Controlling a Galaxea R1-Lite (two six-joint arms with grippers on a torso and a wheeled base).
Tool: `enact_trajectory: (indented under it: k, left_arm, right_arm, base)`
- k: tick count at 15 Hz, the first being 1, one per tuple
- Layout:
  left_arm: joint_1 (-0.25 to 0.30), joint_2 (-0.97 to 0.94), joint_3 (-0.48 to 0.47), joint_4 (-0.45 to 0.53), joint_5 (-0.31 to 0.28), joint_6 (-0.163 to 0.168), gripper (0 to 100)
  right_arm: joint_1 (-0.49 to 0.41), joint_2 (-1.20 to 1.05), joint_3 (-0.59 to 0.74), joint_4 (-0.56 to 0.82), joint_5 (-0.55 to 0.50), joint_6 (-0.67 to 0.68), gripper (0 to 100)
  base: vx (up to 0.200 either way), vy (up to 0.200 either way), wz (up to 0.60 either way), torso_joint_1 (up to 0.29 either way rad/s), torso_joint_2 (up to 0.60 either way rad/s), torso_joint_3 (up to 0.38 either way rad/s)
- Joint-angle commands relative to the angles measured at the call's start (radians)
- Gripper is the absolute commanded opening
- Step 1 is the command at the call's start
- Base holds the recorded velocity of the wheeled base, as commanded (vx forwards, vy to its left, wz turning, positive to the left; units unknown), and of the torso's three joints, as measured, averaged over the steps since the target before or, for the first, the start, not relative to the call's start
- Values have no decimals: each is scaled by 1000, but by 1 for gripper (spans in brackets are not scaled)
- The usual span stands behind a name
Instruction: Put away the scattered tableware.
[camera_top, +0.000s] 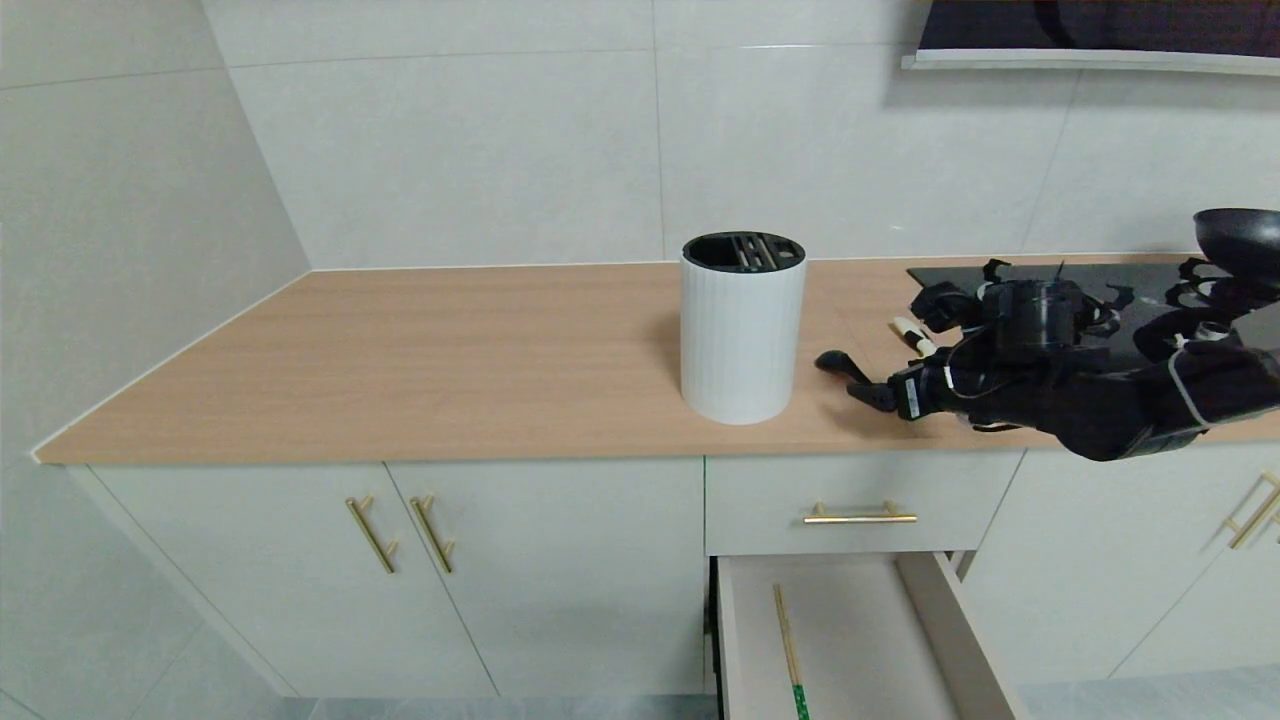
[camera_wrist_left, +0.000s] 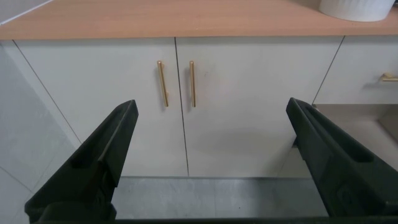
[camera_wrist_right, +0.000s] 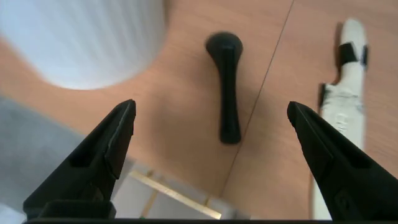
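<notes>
The right gripper (camera_wrist_right: 210, 109) hangs low over the wooden countertop (camera_top: 450, 360), fingers spread wide and holding nothing. A black utensil handle (camera_wrist_right: 227, 87) lies flat on the wood in the gap between them, touched by neither finger. Just beside it, close to one finger, lies a white-handled utensil (camera_wrist_right: 339, 106) (dark bands cross its handle; I cannot tell what its working end is). On the black handle's other side the white cylindrical utensil holder (camera_top: 742, 340) stands upright with a black slotted insert in its top. It is near enough to crowd that side of the gripper. Behind the arm, a black cooktop (camera_top: 950, 273) is set into the counter, with a dark pan (camera_top: 1240, 240) at its far edge. Below the counter a drawer (camera_top: 925, 610) stands pulled open, and a pair of chopsticks (camera_top: 790, 650) lies lengthwise inside. The left gripper (camera_wrist_left: 211, 104) is down in front of the cabinet doors (camera_wrist_left: 249, 112) with their gold handles (camera_wrist_left: 163, 84), likewise spread open and empty.
</notes>
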Motion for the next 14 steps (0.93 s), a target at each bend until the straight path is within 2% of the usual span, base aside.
enact_trajectory:
  k: [1,5,14]
  left_arm:
    - [0,2,0,0,1,0,100]
    - [0,2,0,0,1,0,100]
    - [0,2,0,0,1,0,100]
  right_arm:
    - [-12,90,-45,-3,18,4,100]
    - [-26,140,-134,-3,31,68,100]
    - [-20,166,-137,-3,26,65,100]
  base:
    - [0,0,0,0,0,0]
    - [0,0,0,0,0,0]
    - [0,0,0,0,0,0]
